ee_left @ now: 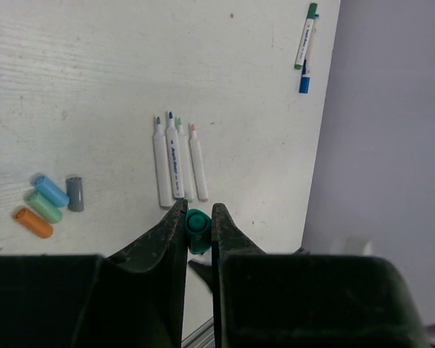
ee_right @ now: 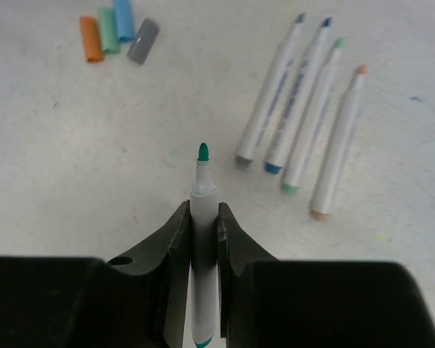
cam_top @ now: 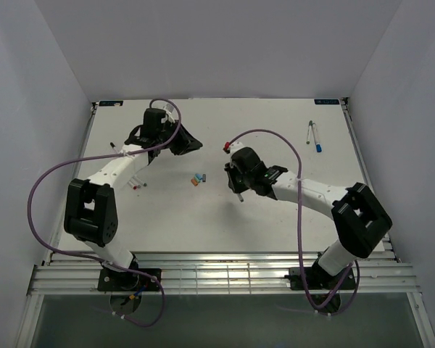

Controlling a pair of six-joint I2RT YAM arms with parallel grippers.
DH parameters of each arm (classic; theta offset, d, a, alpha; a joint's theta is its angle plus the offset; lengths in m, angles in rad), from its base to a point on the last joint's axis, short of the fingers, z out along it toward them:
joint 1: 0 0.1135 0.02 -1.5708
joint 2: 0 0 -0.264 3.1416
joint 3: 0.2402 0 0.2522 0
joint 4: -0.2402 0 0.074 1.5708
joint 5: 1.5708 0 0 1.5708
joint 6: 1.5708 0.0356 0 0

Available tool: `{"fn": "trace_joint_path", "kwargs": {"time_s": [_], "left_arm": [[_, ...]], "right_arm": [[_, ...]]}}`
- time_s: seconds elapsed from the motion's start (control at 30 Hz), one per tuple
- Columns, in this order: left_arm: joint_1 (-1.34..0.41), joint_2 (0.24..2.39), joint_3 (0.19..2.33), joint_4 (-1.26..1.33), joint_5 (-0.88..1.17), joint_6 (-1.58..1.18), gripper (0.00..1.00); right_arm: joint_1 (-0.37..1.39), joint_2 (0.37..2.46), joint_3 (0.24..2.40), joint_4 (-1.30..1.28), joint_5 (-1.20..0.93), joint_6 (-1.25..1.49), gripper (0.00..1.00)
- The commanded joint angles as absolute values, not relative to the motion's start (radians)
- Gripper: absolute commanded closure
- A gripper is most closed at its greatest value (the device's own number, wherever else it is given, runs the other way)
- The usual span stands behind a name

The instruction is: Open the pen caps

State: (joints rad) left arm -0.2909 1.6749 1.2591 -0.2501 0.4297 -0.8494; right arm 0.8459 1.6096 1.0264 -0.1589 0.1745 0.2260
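My left gripper [ee_left: 197,210] is shut on a teal pen cap [ee_left: 197,226], held above the table. My right gripper [ee_right: 201,209] is shut on a white pen [ee_right: 204,190] whose bare teal tip points away from me. The two grippers [cam_top: 191,143] [cam_top: 234,176] hang apart over the middle of the table. Four uncapped pens [ee_right: 299,98] [ee_left: 173,159] lie side by side. Loose caps lie in a cluster [cam_top: 198,177]: orange [ee_right: 91,40], green [ee_right: 107,29], blue [ee_right: 123,18] and grey [ee_right: 143,40].
Two capped pens [cam_top: 313,134] [ee_left: 304,36] lie at the far right near the table edge, one green-capped, one blue-capped. Thin pen-like items [cam_top: 136,185] lie partly under the left forearm. White walls enclose three sides, and a metal rail [cam_top: 217,272] runs along the front.
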Motion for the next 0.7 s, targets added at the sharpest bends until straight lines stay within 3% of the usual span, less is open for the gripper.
{"fn": "trace_joint_path", "kwargs": {"time_s": [0.0, 0.17, 0.67], "left_arm": [[-0.295, 1.592, 1.186, -0.296, 0.41, -0.778, 1.0], [-0.296, 1.552, 1.039, -0.308, 0.384, -0.75, 1.0], [-0.298, 1.592, 0.899, -0.232, 0.38, -0.746, 1.0]], "right_arm": [[0.737, 1.511, 1.003, -0.078, 0.034, 0.235, 0.92], [0.582, 1.529, 1.006, -0.078, -0.047, 0.186, 0.92], [0.437, 1.742, 1.086, -0.025, -0.072, 0.098, 0.92]]}}
